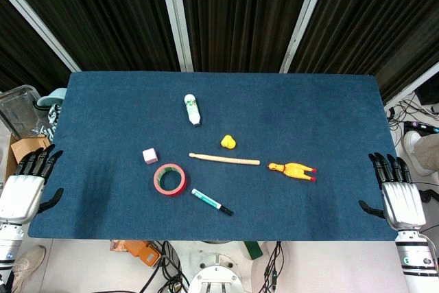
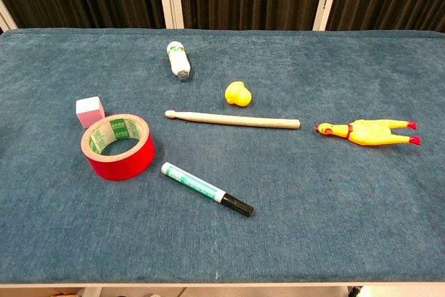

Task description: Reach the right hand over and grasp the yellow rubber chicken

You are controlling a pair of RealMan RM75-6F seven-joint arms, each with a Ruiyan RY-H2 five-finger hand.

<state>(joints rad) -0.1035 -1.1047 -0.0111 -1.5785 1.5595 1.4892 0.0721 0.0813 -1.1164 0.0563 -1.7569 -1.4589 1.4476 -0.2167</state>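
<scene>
**Tabletop inventory: both hands parked at the near corners, chicken ungrasped**

Surface: rectangular table covered in dark blue cloth [image 1: 322,108].

Task item: yellow rubber chicken with red feet and red comb [image 1: 293,170], lying flat on its side on the right half of the cloth. Head points toward the table centre, feet toward the right edge. Nothing touches it. In the chest view the same chicken [image 2: 368,132] lies just beyond the thick end of the drumstick, with a small gap between them.

Right hand [image 1: 399,193]: silver palm, black fingers, at the near right corner of the table. Fingers extended and spread, holding nothing. Well apart from the chicken. Seen in the head view only.

Left hand [image 1: 26,186]: same build, at the near left corner. Fingers spread, holding nothing. Seen in the head view only.

Other items on the cloth:
- Long pale wooden drumstick [image 1: 225,160], lying crosswise near the centre, tip to the left.
- Small yellow rubber duck [image 1: 228,142], just behind the drumstick.
- White plastic bottle with green label [image 1: 193,109], lying on its side toward the far edge.
- Small pale pink cube [image 1: 149,156], left of the drumstick tip.
- Red roll of adhesive tape [image 1: 169,179], lying flat, just in front of the cube.
- White and green marker pen with black cap [image 1: 211,202], lying diagonally, right of the tape.
</scene>
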